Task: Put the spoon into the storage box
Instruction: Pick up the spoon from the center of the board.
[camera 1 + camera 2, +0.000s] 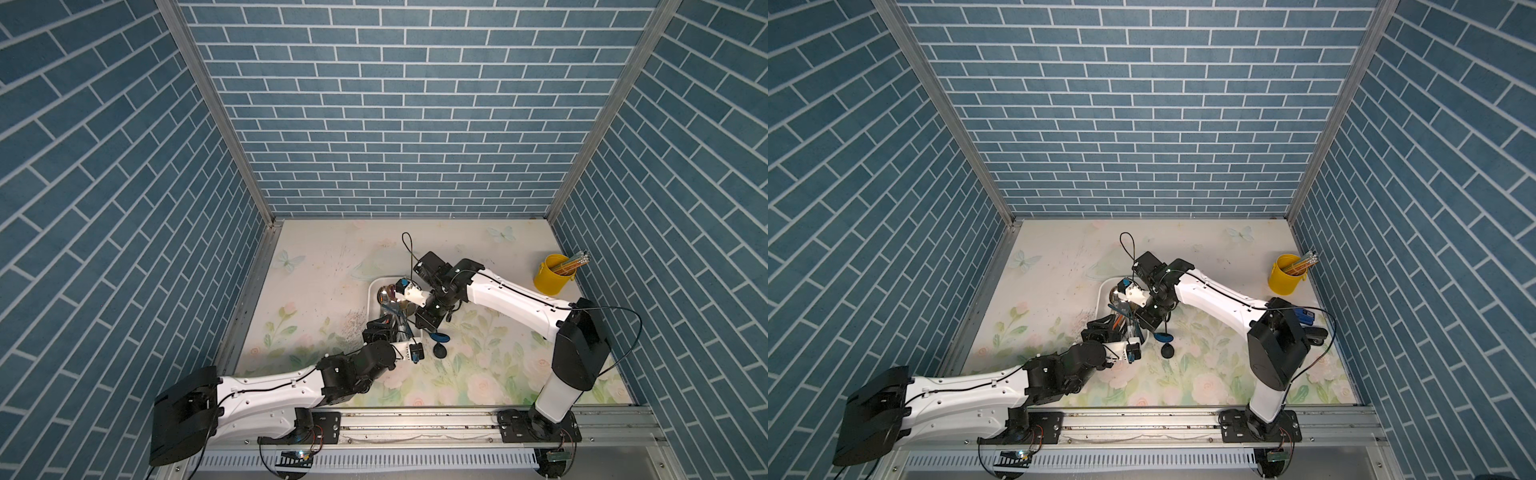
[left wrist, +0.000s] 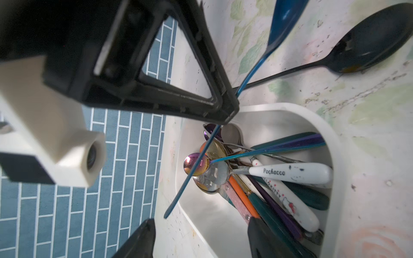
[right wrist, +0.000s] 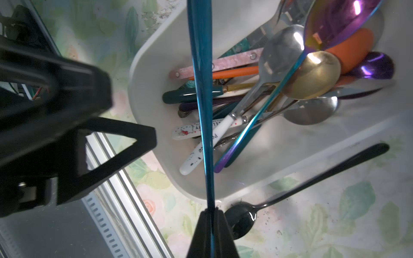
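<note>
Pinching the blue spoon (image 3: 201,89) by its thin handle, the right hand (image 3: 211,212) holds it tilted across the white storage box (image 3: 143,67). The handle crosses above the heap of spoons (image 2: 214,169) inside, and the bowl is out past the rim above the counter (image 3: 335,234). The left hand (image 2: 201,221) hovers at the box's near end with its fingers spread, gripping nothing. A black spoon (image 3: 241,220) lies on the counter just beside the box.

Both top views high overhead, whole table (image 1: 324,266), both wrist views close, sharing the storage box (image 2: 279,106)
</note>
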